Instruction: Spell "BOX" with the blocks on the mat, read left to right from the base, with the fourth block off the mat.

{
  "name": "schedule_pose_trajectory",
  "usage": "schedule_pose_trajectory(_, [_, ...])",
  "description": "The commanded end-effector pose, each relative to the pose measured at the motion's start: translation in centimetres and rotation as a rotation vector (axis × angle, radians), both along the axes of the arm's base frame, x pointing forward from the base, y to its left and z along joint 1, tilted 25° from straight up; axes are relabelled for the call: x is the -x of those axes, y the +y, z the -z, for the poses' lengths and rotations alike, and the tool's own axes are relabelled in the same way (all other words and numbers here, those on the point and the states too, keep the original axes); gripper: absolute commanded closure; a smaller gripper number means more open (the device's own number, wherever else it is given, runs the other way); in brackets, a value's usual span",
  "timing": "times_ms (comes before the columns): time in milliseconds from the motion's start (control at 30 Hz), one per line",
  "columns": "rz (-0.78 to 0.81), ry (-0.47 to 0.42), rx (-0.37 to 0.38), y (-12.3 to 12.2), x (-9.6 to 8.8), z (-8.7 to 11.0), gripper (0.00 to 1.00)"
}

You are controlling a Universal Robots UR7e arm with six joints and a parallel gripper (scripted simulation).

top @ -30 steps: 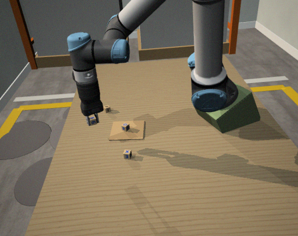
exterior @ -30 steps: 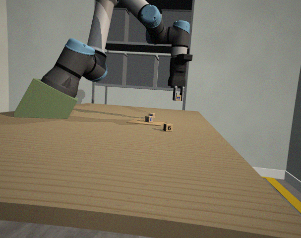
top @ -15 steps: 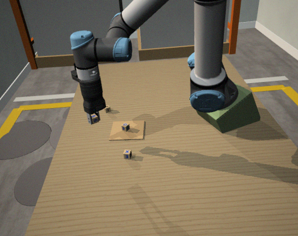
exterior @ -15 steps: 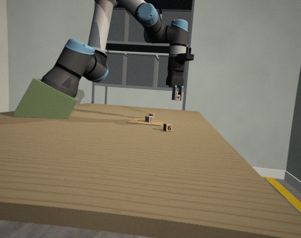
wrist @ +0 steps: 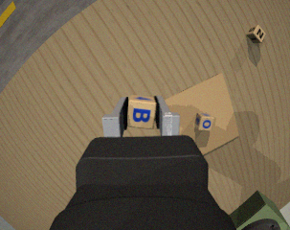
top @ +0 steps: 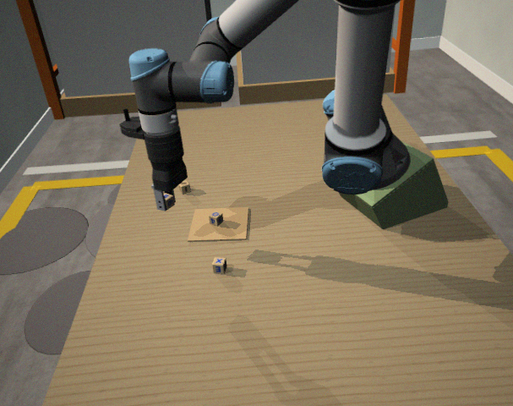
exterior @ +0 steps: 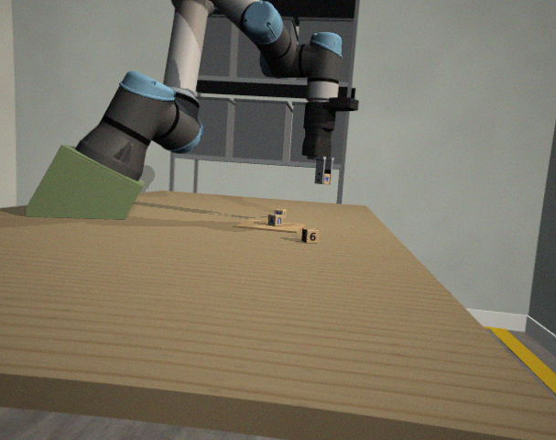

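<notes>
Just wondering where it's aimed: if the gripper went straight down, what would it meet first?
Probably the wooden table, with the gripper's B block touching first; depth makes the spot beside the mat uncertain.

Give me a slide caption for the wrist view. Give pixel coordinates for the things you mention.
Gripper (wrist: pixel 141 106) holding the B block (wrist: pixel 142 115) above the table, the O block (wrist: pixel 205 123) resting on the mat (wrist: pixel 221 96).

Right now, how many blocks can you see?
4: the B block in the gripper, the O block on the mat, the X block and a fourth block off it.
</notes>
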State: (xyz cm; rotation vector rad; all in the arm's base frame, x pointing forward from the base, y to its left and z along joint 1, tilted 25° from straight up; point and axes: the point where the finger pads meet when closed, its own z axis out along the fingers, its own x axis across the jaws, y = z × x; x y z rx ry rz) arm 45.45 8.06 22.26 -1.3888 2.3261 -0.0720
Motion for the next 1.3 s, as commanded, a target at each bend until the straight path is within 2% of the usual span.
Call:
schedule_pose_trajectory(0, [-0.126,-0.024,0.054,-0.3,0.4,0.1,0.51])
schedule_pose_trajectory(267, [-0.318,-0.059,0.136,-0.6,1.1,0.3,0.51])
schedule_pose_trajectory(333, [-0.318,-0.059,0.136,-0.6,1.1,0.3,0.51])
schedule_pose_trajectory(833, [-0.700,-0.130,0.297,-0.9,2.8,1.0,0.51])
schedule_pose_trajectory(900, [-0.700,-0.130,0.297,-0.9,2.8,1.0,0.51])
schedule_pose_trajectory(1267, [-0.988,-0.185,0.419,-1.1,4.3,1.7,0.51])
